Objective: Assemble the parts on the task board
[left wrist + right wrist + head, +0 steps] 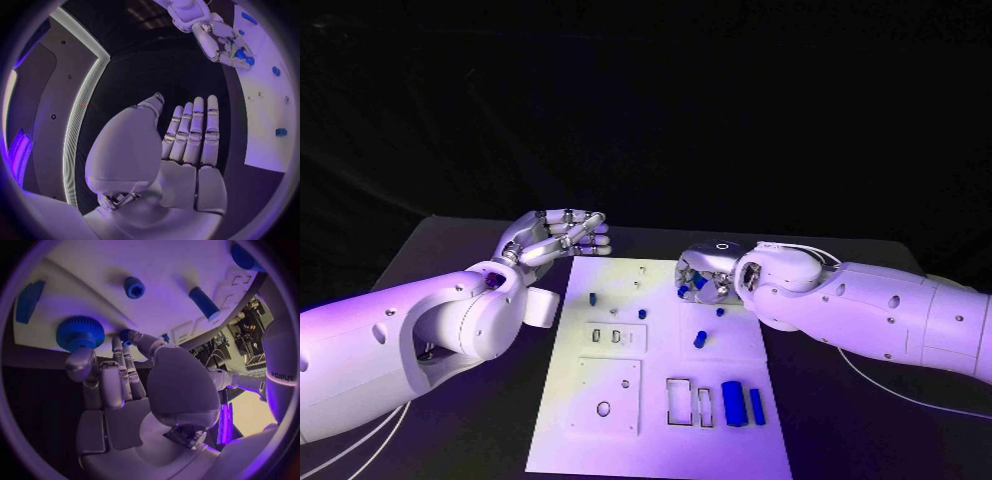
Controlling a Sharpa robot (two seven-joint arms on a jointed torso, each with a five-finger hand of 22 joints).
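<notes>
while the left hand (557, 238) hovers empty off the task board's (661, 440) edge, the right hand (708, 272) pinches a small blue part (125, 335).

Your left white arm comes in low, and its silver left hand (557, 238) is up beside the far left corner of the board. Its fingers (197, 132) lie straight and close together, holding nothing. Your right white arm bends in, and its silver right hand (707, 272) has its fingers (119, 375) curled down, tips touching a small blue piece.
</notes>
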